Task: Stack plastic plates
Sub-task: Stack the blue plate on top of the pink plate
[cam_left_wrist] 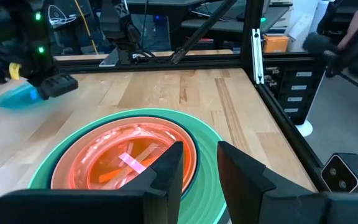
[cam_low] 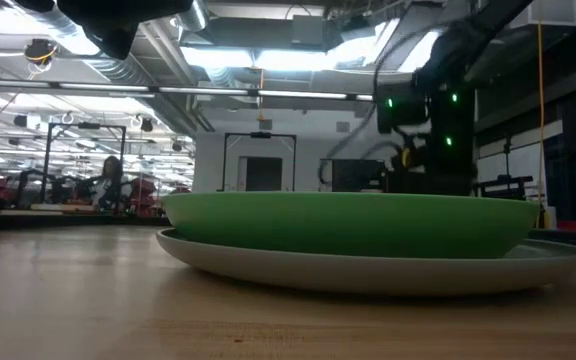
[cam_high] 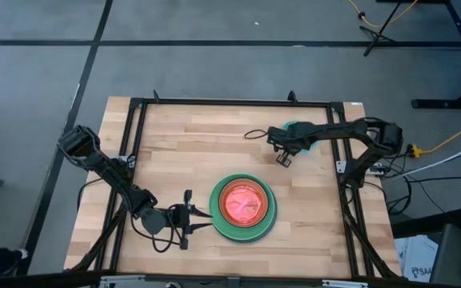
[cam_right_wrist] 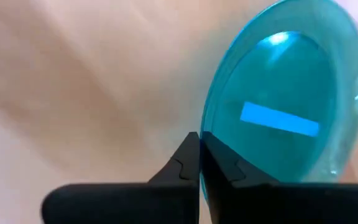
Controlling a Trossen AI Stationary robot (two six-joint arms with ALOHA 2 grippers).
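My right gripper (cam_right_wrist: 199,163) pinches the blue plate (cam_right_wrist: 284,106) near the desk's (cam_high: 190,152) far-right corner; left gripper (cam_left_wrist: 197,168), fingers parted, sits beside the stack (cam_high: 242,208).

The high view looks straight down from well above, taking in the whole pale wooden table (cam_high: 214,152) inside its black metal frame (cam_high: 230,102) and both arms. The low view sits at table-top height, very near the stack of round plastic plates (cam_low: 353,230), facing level across into the room. The left wrist view looks forward past its own dark fingers (cam_left_wrist: 169,168) — close over that same stack, orange plate uppermost, which the high view also shows. The right wrist view hangs tight above a translucent blue round plate (cam_right_wrist: 284,106) — shared with the left wrist view.
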